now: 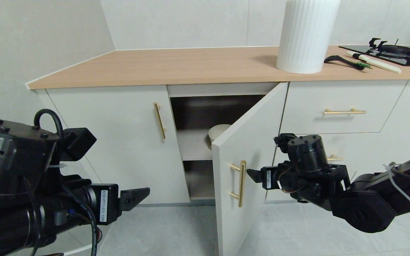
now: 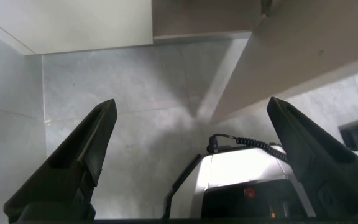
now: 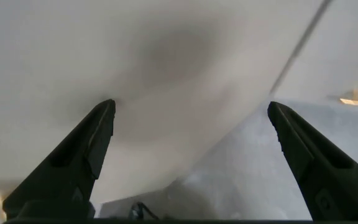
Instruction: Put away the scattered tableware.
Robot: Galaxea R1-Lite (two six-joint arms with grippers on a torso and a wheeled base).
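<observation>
**Door open, both grippers empty: push the cabinet door shut**

Right gripper (image 1: 255,176) first: it's spread wide with nothing between the fingers, and it hangs just beside the brass door handle (image 1: 241,183) without touching it. The cabinet door (image 1: 247,142) stands swung well out toward me. The left gripper (image 1: 135,197) is down low on the other side of the opening, also wide and empty, over the floor.

Inside the cabinet I can see a pale bowl (image 1: 218,132) sitting on the shelf (image 1: 192,144), half hidden behind the door's edge. Up on the table (image 1: 176,65), toward its right end, a black utensil (image 1: 342,61) and a white-handled utensil (image 1: 374,61) lie side by side between the tall ribbed vase (image 1: 306,35) and the hob (image 1: 397,49). I'd leave those two where they are.

My plan is to keep the right arm low and push the door toward closed. I'd go on pushing with the right gripper and leave the black utensil lying.
</observation>
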